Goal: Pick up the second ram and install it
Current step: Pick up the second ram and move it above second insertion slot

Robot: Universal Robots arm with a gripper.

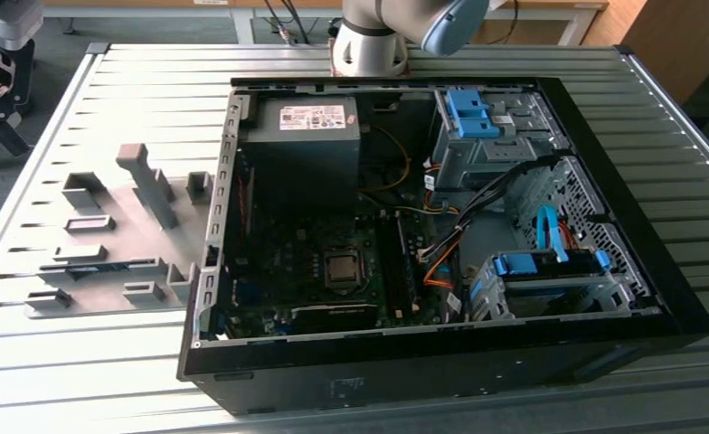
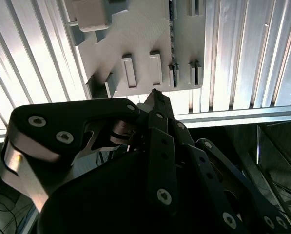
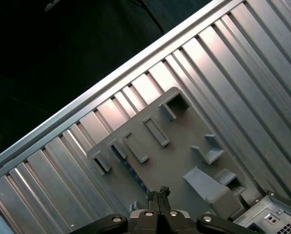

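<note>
The second ram (image 3: 129, 169) is a thin blue stick standing on edge in a slot of the grey holder plate (image 3: 179, 146); in the second wrist view the ram (image 2: 172, 39) is a dark strip across the same plate (image 2: 135, 29). My gripper (image 3: 157, 191) hangs well above the plate with its black fingertips pressed together and nothing between them, its tip near one end of the stick. In the second wrist view the gripper (image 2: 155, 93) points at the plate's edge. The holder plate (image 1: 113, 244) lies on the exterior view's left.
An open black computer case (image 1: 644, 271) lies on the slatted metal table (image 1: 89, 380), on the exterior view's right of the plate. Its motherboard's long black slot strips (image 1: 398, 262) run beside the processor socket (image 1: 341, 268). Grey blocks (image 1: 149, 181) stand up from the plate. The arm's base (image 1: 373, 41) is behind the case.
</note>
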